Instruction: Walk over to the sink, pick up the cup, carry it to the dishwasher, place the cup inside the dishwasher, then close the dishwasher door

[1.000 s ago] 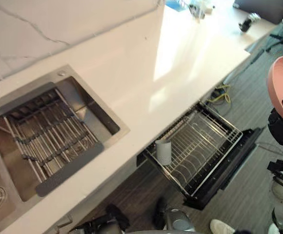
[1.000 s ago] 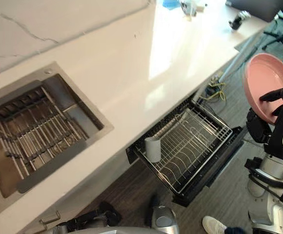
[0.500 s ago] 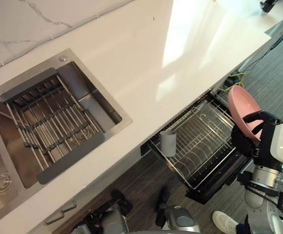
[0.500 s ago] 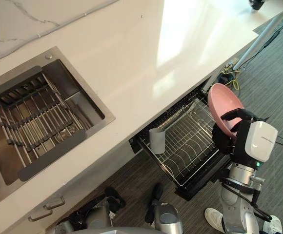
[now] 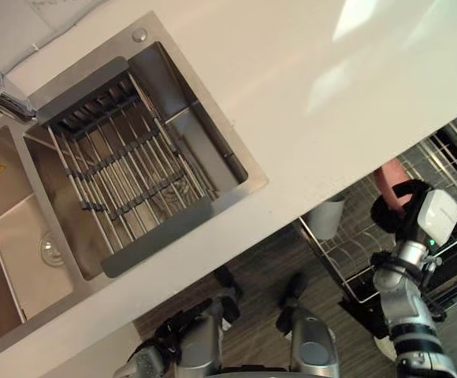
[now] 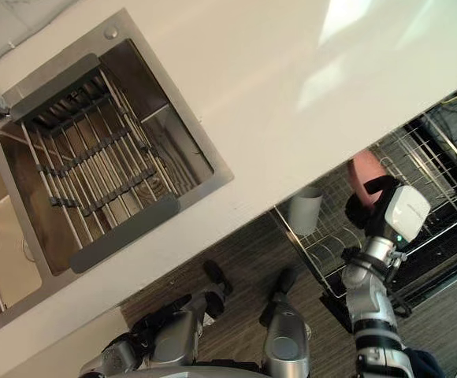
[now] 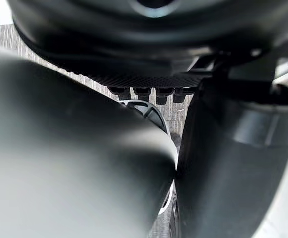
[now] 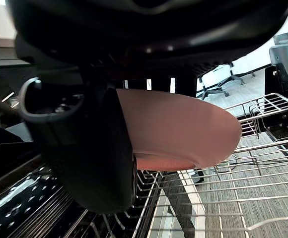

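The right hand (image 5: 394,213) has its thumb and fingers clamped round the rim of a pink dish (image 8: 179,129). It holds the dish low over the wire dishwasher rack (image 5: 449,169), and in the right wrist view the dish hangs close above the wires; I cannot tell whether it touches them. The grey cup (image 5: 325,216) stands upright in the corner of that rack on the sink's side, just under the counter's edge and near the hand. The rack is pulled out over the open dishwasher door (image 6: 449,260), a dark panel low by the floor.

The left hand (image 7: 149,49) shows as a dark bulk in its own wrist view, and its fingers are fully open.

The counter (image 5: 331,94) is a white, glossy slab with bright patches of light. The steel sink (image 5: 236,169) is set into it, with a roll-up drying rack (image 5: 126,173) lying across it. Beside it are a second basin (image 5: 8,236) and a chrome faucet (image 5: 0,94). The floor (image 5: 252,299) is grey wood-look planking. An office chair (image 8: 223,79) stands in the room beyond the rack.
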